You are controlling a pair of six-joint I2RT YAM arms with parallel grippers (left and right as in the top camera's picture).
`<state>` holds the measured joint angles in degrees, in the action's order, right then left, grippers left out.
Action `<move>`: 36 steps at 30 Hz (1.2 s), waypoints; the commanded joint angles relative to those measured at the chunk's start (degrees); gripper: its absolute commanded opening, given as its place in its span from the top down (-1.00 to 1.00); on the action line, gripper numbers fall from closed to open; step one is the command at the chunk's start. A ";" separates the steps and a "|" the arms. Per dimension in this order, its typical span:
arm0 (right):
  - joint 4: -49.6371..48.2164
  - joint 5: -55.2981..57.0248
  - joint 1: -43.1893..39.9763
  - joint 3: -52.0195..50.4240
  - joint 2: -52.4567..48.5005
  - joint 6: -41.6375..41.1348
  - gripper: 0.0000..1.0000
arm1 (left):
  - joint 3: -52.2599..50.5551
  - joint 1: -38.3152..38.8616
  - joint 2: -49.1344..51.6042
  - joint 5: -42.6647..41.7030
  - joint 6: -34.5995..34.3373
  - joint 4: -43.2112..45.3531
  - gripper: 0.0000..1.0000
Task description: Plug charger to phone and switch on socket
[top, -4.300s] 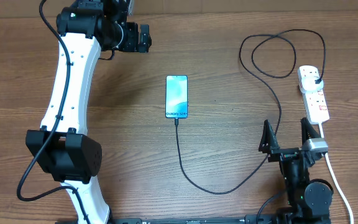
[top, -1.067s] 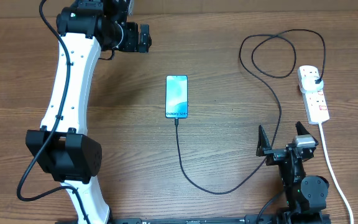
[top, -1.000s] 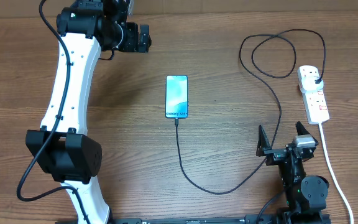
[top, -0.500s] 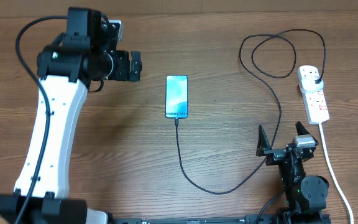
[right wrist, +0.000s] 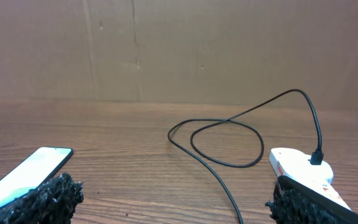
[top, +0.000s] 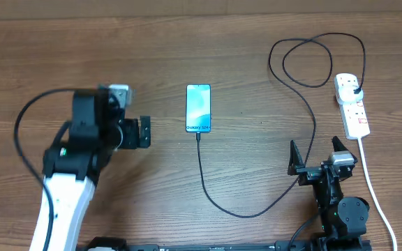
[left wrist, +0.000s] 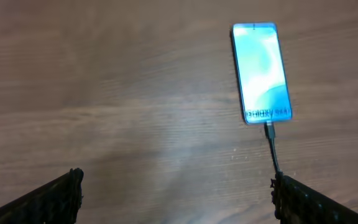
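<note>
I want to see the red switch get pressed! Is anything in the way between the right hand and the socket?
Nothing visible blocks it. The white cord and the charger only run beside the gap between the right hand and the socket.

The wooden table (top: 257, 42) carries the following items. The phone (top: 198, 108) lies flat, screen up, with its text at the near short edge. The charger (top: 199, 164) enters that edge, runs toward the front of the table, curves to the right of the phone and forms a loop further right and behind it. Its black plug (top: 355, 88) sits in the socket (top: 352, 104), which lies well to the right of the phone. A thick white cord (top: 372, 192) leaves the socket's near end.
</note>
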<state>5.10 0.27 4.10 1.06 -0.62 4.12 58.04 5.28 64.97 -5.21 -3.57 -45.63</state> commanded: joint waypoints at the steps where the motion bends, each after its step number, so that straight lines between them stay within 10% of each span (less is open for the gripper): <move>1: -0.26 0.07 -0.37 -0.61 0.46 0.26 -1.00 | -6.58 -1.86 -8.52 0.63 1.03 2.82 -1.00; 36: -0.26 0.07 -0.37 -0.61 0.46 0.26 -1.00 | -46.64 -7.15 -53.27 -1.53 0.81 31.85 -0.99</move>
<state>5.19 0.25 4.10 1.06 -0.62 4.14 13.91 -0.91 15.11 -8.88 -2.98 -14.50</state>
